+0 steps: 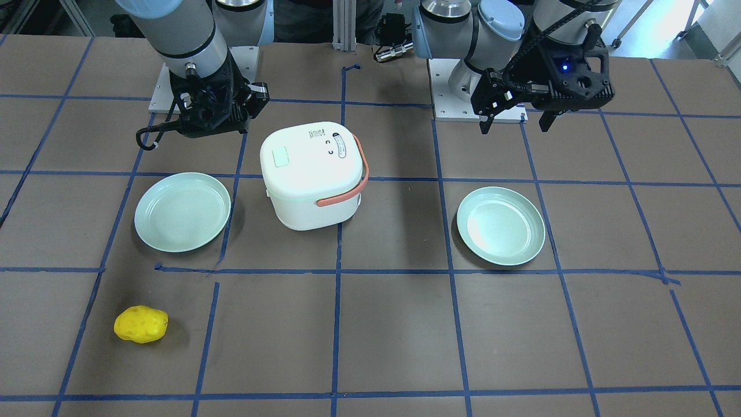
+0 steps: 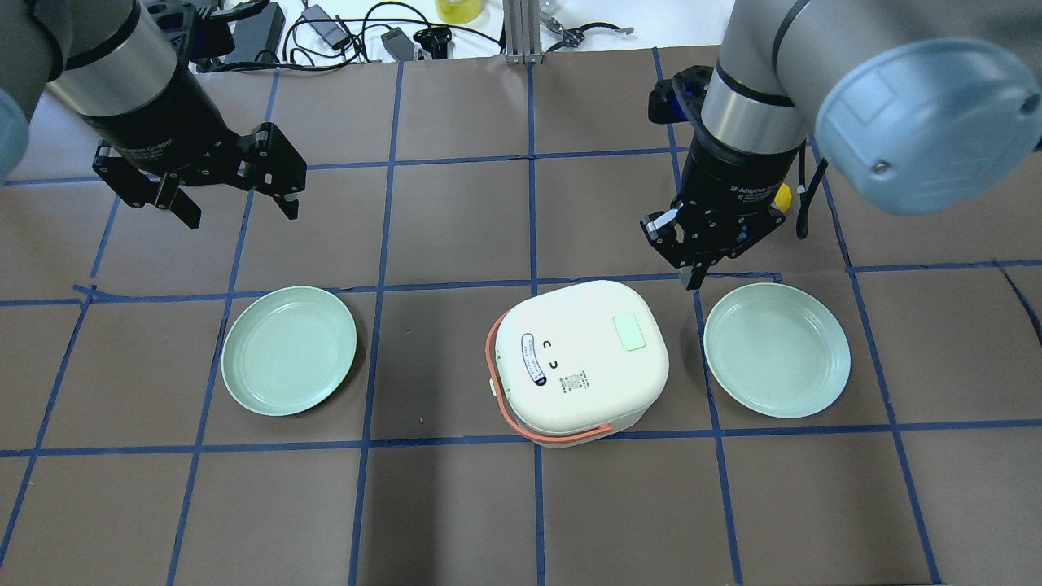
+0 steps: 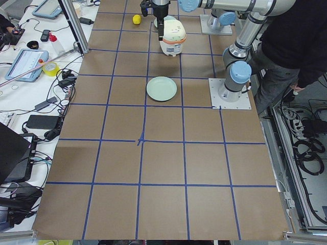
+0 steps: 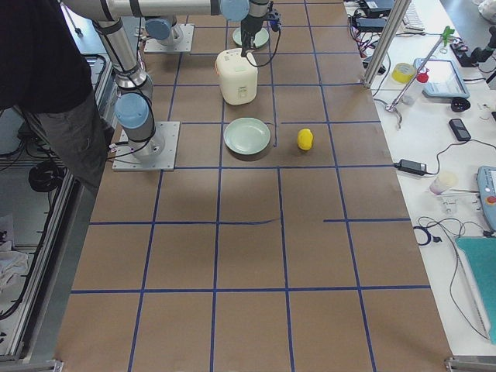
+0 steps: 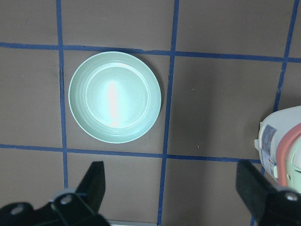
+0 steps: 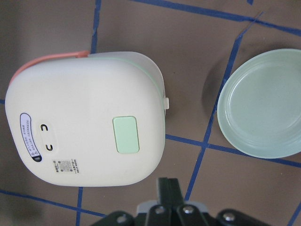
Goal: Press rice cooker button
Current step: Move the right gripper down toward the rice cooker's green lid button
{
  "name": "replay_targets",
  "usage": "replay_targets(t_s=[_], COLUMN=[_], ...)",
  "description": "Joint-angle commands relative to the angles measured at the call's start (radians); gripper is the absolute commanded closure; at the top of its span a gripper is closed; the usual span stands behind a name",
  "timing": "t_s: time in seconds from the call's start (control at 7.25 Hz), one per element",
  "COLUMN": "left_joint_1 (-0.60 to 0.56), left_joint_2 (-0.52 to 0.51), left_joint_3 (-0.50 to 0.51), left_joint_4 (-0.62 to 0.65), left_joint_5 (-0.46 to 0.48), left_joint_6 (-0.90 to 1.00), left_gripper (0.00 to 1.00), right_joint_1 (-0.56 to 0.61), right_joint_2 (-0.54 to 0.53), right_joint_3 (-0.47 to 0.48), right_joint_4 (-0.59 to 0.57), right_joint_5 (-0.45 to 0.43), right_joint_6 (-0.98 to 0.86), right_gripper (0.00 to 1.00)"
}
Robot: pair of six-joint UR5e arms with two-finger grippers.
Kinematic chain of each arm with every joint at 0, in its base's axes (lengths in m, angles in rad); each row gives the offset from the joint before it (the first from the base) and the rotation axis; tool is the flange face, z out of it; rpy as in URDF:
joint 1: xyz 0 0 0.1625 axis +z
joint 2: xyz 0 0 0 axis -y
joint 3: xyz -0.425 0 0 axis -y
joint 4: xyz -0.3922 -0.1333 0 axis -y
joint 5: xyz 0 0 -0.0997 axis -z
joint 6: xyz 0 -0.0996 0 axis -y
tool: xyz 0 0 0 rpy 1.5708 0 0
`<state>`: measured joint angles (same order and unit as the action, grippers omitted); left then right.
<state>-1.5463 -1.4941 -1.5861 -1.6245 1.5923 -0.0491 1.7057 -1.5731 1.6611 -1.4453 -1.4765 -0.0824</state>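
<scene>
The white rice cooker (image 1: 312,174) with an orange handle stands mid-table, and it also shows in the overhead view (image 2: 582,358). A pale green button (image 2: 629,332) sits on its lid and shows in the right wrist view (image 6: 126,134). My right gripper (image 2: 693,273) is shut and empty. It hovers above the cooker's right edge, apart from the button, and its fingers (image 6: 168,188) are pressed together. My left gripper (image 2: 240,212) is open and empty. It hangs high above the table, far to the cooker's left (image 1: 515,124).
Two pale green plates flank the cooker: one on my left (image 2: 289,350), which also shows in the left wrist view (image 5: 114,96), and one on my right (image 2: 777,350). A yellow lemon-like object (image 1: 140,324) lies toward the far right. Blue tape lines grid the brown table.
</scene>
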Motion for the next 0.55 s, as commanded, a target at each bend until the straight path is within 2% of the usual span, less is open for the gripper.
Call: replay_targets(t_s=[0.0, 0.41], left_joint_1=[0.000, 0.000], left_joint_2=[0.000, 0.000], left_joint_3=[0.000, 0.000], left_joint_4=[0.000, 0.000], left_joint_5=[0.000, 0.000], left_joint_6=[0.000, 0.000], left_gripper=[0.00, 0.00], right_joint_1=[0.009, 0.064], right_joint_2=[0.001, 0.025], right_joint_3=[0.101, 0.134], right_joint_4=[-0.087, -0.167], right_joint_5=[0.043, 0.045], right_joint_6=[0.004, 0.004], right_gripper=[1.00, 1.00])
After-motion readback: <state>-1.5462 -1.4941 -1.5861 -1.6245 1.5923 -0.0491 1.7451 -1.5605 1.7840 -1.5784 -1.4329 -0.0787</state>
